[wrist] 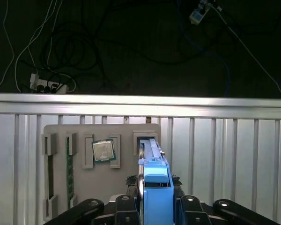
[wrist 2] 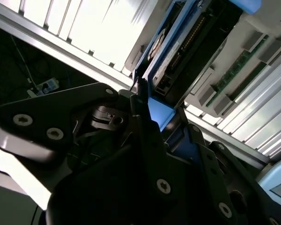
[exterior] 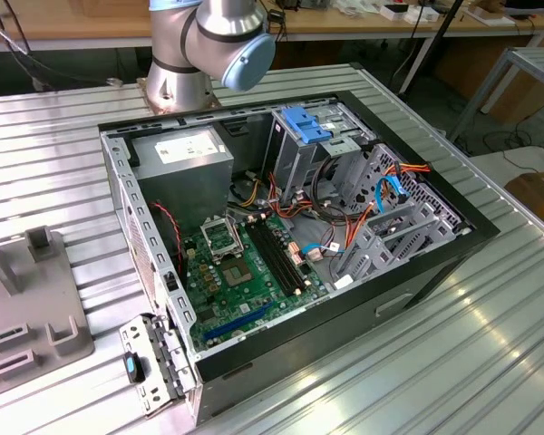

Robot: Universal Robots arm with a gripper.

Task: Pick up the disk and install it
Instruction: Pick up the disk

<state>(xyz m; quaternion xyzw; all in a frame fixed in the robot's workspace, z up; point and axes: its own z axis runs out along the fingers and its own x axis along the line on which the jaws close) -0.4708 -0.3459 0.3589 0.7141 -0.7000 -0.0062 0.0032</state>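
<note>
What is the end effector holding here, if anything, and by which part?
The end effector is shut on the disk, gripping it by the blue carrier rail at one end, with a finger on each side.

Place: robotics lab, test cell setup.
Arm: robot base [exterior: 177,86] mounted on ribbed aluminium worktop [exterior: 490,362].
Workpiece: opened PC case [exterior: 299,349], motherboard [exterior: 231,290] exposed.
Fixture: grey slotted parts tray [wrist: 126,136] holding a CPU chip [wrist: 103,150], just ahead of the jaws.
Background: wooden benches [exterior: 72,23]; past the jaws, power strip [wrist: 47,86] and loose cables [wrist: 84,51] on dark floor.
</note>
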